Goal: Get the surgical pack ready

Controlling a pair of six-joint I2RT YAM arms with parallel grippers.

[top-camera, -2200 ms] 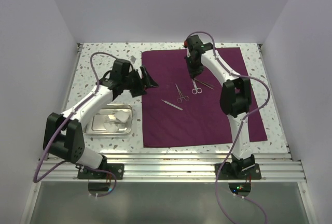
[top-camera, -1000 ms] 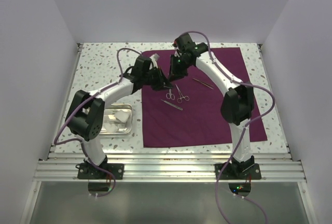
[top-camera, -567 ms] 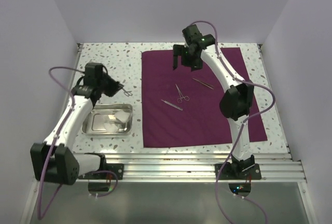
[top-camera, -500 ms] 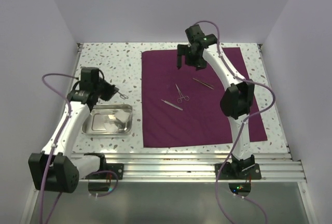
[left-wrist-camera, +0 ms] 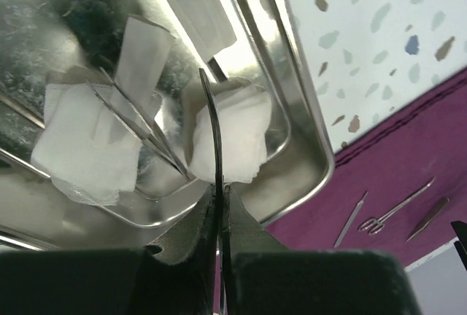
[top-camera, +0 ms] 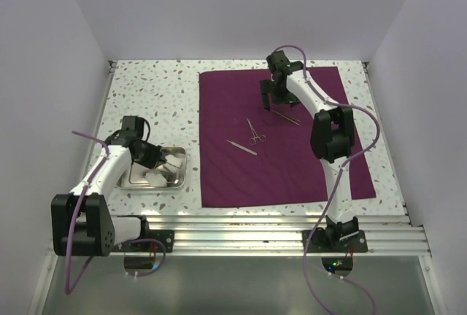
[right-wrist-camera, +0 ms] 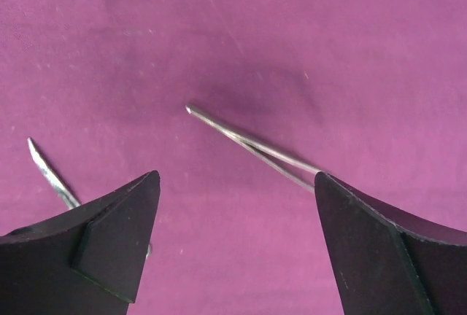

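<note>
**Tweezers (right-wrist-camera: 252, 146) lying aslant beneath the spread right pincer**

Over the far part of the purple cloth (right-wrist-camera: 328, 38), the right gripper (right-wrist-camera: 235, 184) is hovering with its fingers standing wide apart and nothing between them. The tweezers are resting flat on the cloth directly below that gap. Their joined end is facing up and to the left in the wrist view, and their other end is passing out of sight under the right-hand finger. This long axis is running at a slant, closer to the line along which the fingers close than across it. The wrist is probably going to need a turn before descending, or the pads may slide along the steel rather than pinch it. The right arm is plainly the nearer one.

The left gripper (left-wrist-camera: 219, 192) is hanging over the steel tray (left-wrist-camera: 292, 111), which is sitting on the table left of the cloth. Its fingers are pressing together on the scissors (left-wrist-camera: 212, 129), seen edge-on as a thin curved blade pointing down toward the gauze squares (left-wrist-camera: 241, 129) in the tray. Releasing them there looks like that arm's remaining step.
</note>
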